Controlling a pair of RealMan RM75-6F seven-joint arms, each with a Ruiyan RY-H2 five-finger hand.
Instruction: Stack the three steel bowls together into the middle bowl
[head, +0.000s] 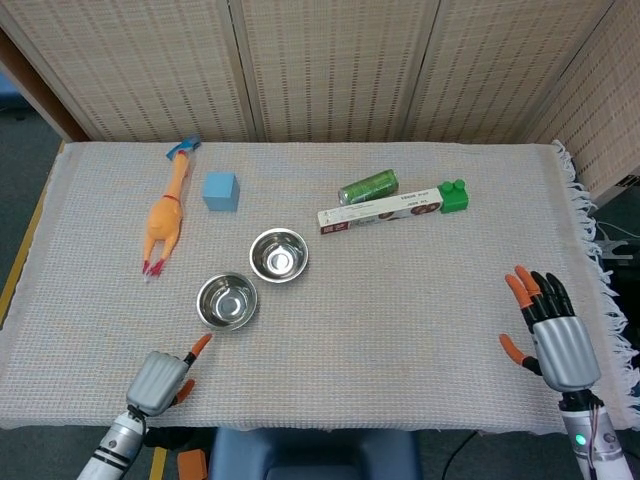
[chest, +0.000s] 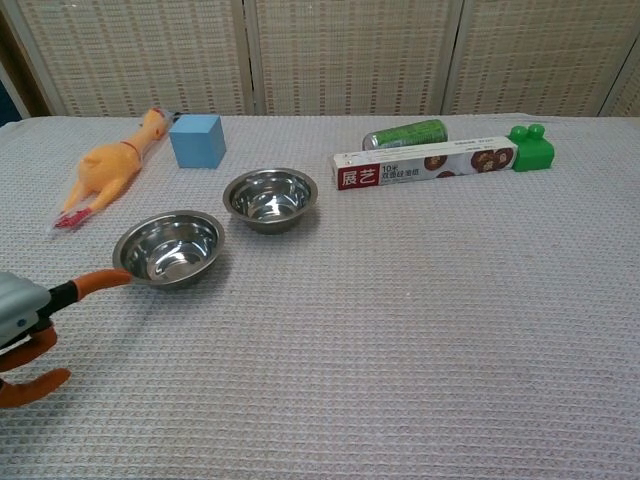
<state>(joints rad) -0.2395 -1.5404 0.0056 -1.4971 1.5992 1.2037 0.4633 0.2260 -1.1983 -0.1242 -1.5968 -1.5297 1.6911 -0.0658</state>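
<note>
Two steel bowls show on the cloth. The far bowl (head: 278, 255) (chest: 270, 198) sits mid-table, and the near bowl (head: 227, 301) (chest: 168, 247) lies to its front left. My left hand (head: 160, 378) (chest: 20, 322) is at the front edge, just short of the near bowl. It holds nothing, and one orange-tipped finger (chest: 95, 282) reaches toward the bowl's rim. My right hand (head: 555, 338) hovers at the front right corner, far from both bowls, with its fingers spread and empty. The chest view does not show it.
A rubber chicken (head: 166, 218) and a blue cube (head: 221, 191) lie at the back left. A green can (head: 368, 186), a long box (head: 380, 210) and a green block (head: 454, 195) lie at the back right. The fringed table edge (head: 600, 260) is on the right.
</note>
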